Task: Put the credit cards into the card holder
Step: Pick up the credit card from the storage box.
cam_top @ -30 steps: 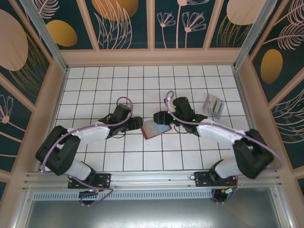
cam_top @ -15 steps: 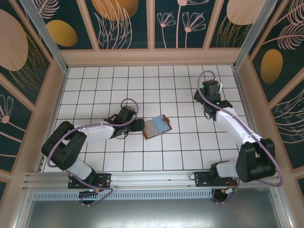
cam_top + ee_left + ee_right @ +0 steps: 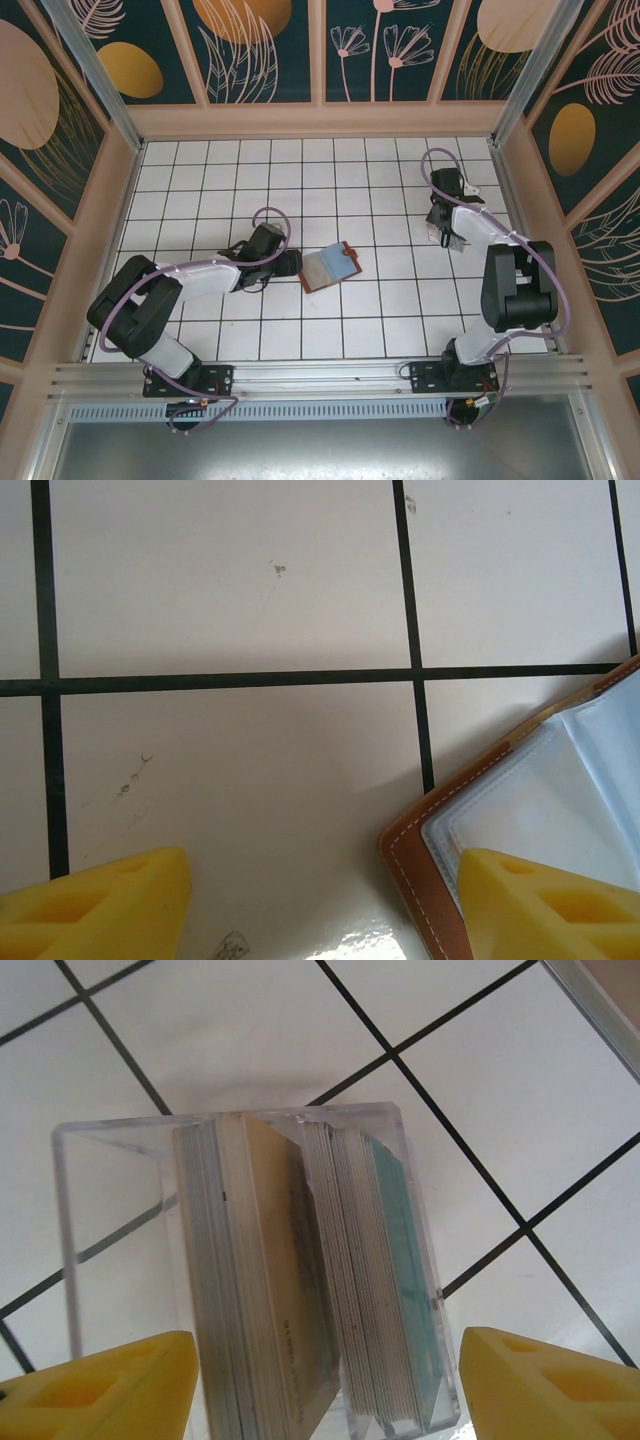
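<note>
The credit cards (image 3: 290, 1290) stand on edge, packed inside a clear box (image 3: 120, 1126) directly below the right gripper (image 3: 320, 1390). Its yellow fingers are spread wide either side of the box and grasp nothing. The card holder (image 3: 415, 865) lies open on the tiled table (image 3: 230, 580), its stitched brown corner under one fingertip of the left gripper (image 3: 320, 910). That gripper is also spread and empty.
</note>
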Robot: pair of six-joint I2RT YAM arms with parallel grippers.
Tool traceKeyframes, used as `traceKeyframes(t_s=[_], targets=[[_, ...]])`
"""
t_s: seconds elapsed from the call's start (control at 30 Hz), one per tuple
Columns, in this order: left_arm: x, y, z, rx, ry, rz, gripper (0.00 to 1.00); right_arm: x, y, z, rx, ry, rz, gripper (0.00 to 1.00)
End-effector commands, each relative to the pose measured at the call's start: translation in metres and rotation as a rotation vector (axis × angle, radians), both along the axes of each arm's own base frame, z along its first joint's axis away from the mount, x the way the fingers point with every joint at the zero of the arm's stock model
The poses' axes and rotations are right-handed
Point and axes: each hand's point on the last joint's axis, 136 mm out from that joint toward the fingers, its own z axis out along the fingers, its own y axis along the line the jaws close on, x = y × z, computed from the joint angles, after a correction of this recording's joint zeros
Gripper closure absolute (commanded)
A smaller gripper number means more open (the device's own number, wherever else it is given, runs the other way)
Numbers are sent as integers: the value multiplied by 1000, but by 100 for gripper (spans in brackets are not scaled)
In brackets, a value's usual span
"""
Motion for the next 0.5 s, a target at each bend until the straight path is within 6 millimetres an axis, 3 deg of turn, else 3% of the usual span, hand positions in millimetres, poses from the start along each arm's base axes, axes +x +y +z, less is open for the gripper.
traceKeyframes(t_s=[0.0,0.13,0.33,0.47], targets=[[-6,5,-6,17,8,-3,28,0,-12,3,-33,9,-54,31],[-5,7,-4,33,3,-3,29,-3,-18,3,-28,0,-69,31],[-2,5,0,32,-5,-10,29,3,-13,15,-1,-41,-41,31],[-3,4,0,18,-11,-7,29,9,-10,12,13,-32,-28,31]])
